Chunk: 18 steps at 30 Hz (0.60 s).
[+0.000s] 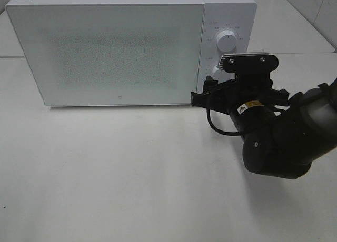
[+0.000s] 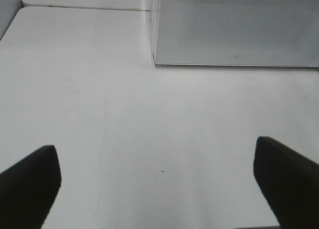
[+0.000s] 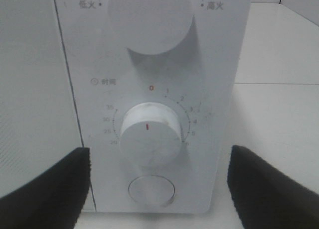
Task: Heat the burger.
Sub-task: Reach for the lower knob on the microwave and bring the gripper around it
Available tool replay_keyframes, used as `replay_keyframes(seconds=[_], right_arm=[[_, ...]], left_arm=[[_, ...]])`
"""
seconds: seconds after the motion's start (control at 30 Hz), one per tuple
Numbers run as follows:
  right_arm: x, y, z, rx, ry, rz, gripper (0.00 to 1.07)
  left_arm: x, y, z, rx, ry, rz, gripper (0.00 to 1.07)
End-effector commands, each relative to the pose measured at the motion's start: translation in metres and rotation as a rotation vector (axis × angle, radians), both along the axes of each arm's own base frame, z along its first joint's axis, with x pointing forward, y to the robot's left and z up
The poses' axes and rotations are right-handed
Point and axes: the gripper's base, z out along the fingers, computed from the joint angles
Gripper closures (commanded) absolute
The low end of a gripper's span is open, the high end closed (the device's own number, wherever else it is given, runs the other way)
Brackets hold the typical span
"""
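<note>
The burger is out of view. A white microwave [image 1: 116, 47] stands at the back of the table with its frosted door [image 1: 105, 52] shut. My right gripper [image 1: 206, 93] is open just in front of the control panel. In the right wrist view its dark fingers [image 3: 45, 189] flank the timer knob [image 3: 149, 139] without touching it, and the knob's red mark points straight up at 0. My left gripper [image 2: 157, 154] is open over bare table, short of the microwave's front left corner [image 2: 155, 59]. Nothing sits between its fingers.
The upper power knob [image 1: 226, 40] sits above the timer knob, and a round push button [image 3: 152, 190] sits below it. The right arm [image 1: 284, 142] reaches in from the right. White table [image 1: 105, 173] spreads in front of the microwave.
</note>
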Motion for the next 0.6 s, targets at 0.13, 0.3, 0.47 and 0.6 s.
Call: replay_keyframes(seconds=[0.13,0.3,0.47,0.6], right_arm=[[0.017,0.004,0.002,0.008,-0.051,0.014,0.32],[0.028,0.004,-0.006,0.008,-0.038,0.003,0.32],[0.033,0.007,-0.007,0.012,-0.042,0.002,0.32],[0.034,0.007,-0.007,0.016,-0.048,-0.004,0.32]], left_arm=[[-0.003,0.0,-0.001,-0.003,-0.03,0.001,0.09],[-0.003,0.0,-0.001,-0.003,-0.03,0.001,0.09],[-0.003,0.0,-0.001,-0.003,-0.03,0.001,0.09],[-0.003,0.0,-0.001,-0.003,-0.03,0.001,0.09]])
